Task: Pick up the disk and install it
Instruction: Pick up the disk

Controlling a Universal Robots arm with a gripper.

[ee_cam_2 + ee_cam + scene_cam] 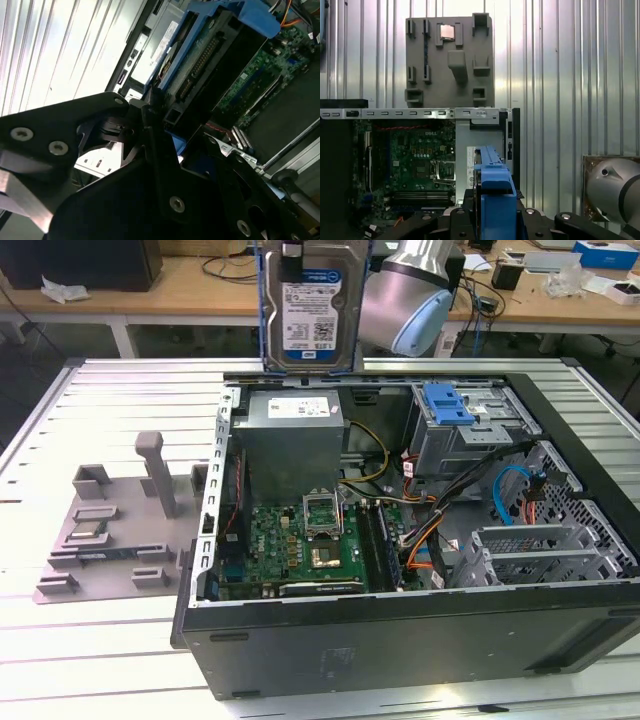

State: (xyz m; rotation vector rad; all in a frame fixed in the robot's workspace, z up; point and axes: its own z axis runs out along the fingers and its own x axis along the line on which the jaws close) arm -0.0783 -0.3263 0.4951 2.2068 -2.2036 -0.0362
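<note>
The disk (310, 305) hangs upright above the back of the open computer case (400, 640), its white-and-blue label facing the exterior view. A blue bracket frames its sides. My gripper (495, 220) is shut on the disk, and in the first wrist view the disk's blue edge (494, 185) stands between the black fingers (455, 220). In the second wrist view the disk (210, 55) shows its connector end beyond the black fingers (150, 145). The robot arm (410, 290) reaches in from behind the case.
Inside the case are a grey power supply box (290, 435), a green motherboard (300, 540), loose cables (430, 530) and metal drive bays with a blue caddy (447, 403). A grey fixture plate (110, 520) lies on the ribbed table on the exterior view's left.
</note>
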